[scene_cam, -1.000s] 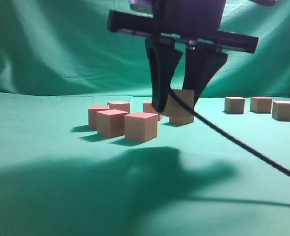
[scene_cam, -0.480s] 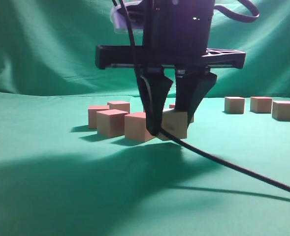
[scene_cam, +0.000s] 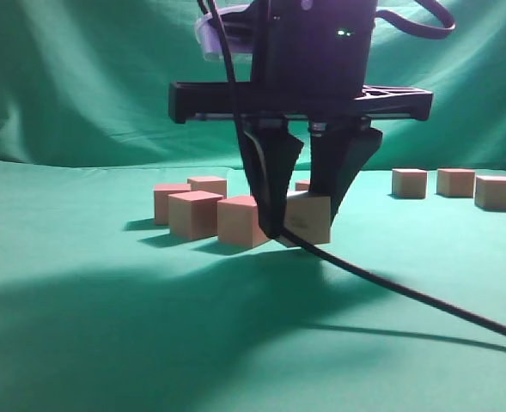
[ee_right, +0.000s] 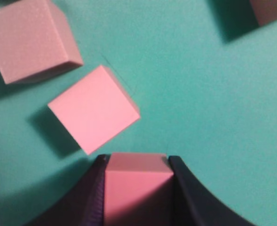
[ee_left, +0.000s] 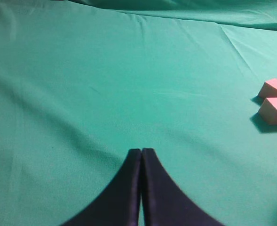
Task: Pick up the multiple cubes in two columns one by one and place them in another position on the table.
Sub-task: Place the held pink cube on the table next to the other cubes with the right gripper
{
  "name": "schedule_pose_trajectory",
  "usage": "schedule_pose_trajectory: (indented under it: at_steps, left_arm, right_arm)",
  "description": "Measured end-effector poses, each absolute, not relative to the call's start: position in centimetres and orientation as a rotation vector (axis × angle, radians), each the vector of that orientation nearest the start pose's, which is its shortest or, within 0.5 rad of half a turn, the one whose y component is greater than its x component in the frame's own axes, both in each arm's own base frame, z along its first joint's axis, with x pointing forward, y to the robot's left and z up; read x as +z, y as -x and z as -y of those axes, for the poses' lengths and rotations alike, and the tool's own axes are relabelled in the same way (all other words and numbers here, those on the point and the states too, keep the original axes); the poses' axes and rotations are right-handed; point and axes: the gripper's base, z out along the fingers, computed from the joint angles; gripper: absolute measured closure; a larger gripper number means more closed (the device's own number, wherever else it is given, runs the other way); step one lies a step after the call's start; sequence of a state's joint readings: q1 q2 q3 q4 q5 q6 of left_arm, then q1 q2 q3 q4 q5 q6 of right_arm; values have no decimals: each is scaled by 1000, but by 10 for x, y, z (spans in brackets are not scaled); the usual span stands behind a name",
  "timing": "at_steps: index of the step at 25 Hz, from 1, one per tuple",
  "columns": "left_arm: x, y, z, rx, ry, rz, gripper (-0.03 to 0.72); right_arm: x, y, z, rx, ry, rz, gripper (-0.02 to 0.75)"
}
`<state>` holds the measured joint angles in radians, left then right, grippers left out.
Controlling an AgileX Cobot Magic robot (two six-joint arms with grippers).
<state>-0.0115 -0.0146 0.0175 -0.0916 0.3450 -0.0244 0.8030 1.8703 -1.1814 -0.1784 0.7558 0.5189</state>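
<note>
My right gripper (scene_cam: 300, 227) is shut on one cube (scene_cam: 308, 219), held low over the table (scene_cam: 106, 343), close beside the front cube (scene_cam: 242, 221) of a cluster. In the right wrist view the held cube (ee_right: 137, 188) fills the gap between both fingers of that gripper (ee_right: 137, 162), with another cube (ee_right: 95, 108) just ahead on the cloth. Whether the held cube touches the table I cannot tell. More cluster cubes (scene_cam: 194, 214) stand to the left. My left gripper (ee_left: 141, 151) is shut on nothing over bare cloth, with two cubes (ee_left: 274, 110) far to its right.
Three separate cubes (scene_cam: 456, 182) stand in a row at the back right. A black cable (scene_cam: 407, 296) trails from the right gripper across the cloth toward the lower right. A wrinkled green backdrop (scene_cam: 81, 86) rises behind the table.
My right gripper came down and toward the camera with the cube in it, from above the cluster to just beside its front cube. Over the last half second it barely moved.
</note>
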Motion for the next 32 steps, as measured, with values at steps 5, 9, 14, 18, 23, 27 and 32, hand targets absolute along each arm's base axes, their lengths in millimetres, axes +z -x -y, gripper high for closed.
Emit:
schedule_pose_trajectory:
  at_steps: [5,9,14,18,23,27,32]
  left_arm:
    - [177,-53,3,-114,69,-1830,688]
    - [177,-53,3,-114,69,-1830,688]
    - [177,-53,3,-114,69,-1830,688]
    - [177,-53,3,-114,69,-1830,688]
    - [177,-53,3,-114,69,-1830,688]
    - [177,-53,3,-114,69,-1830,688]
    - [177,-53,3,-114,69,-1830,688]
  right_arm:
    - [161,-258,-251,14,577,-2855,478]
    - [161,-259,-252,18,577,-2852,478]
    - [160,-258,-251,-15,578,-2878,306]
    - [168,-260,-252,-53,602,-2894,191]
    - [193,-267,-257,-109,632,-2915,150]
    - [218,-269,-259,-175,697,-2953,165]
    - [249,-274,-265,-98,759,-2876,165]
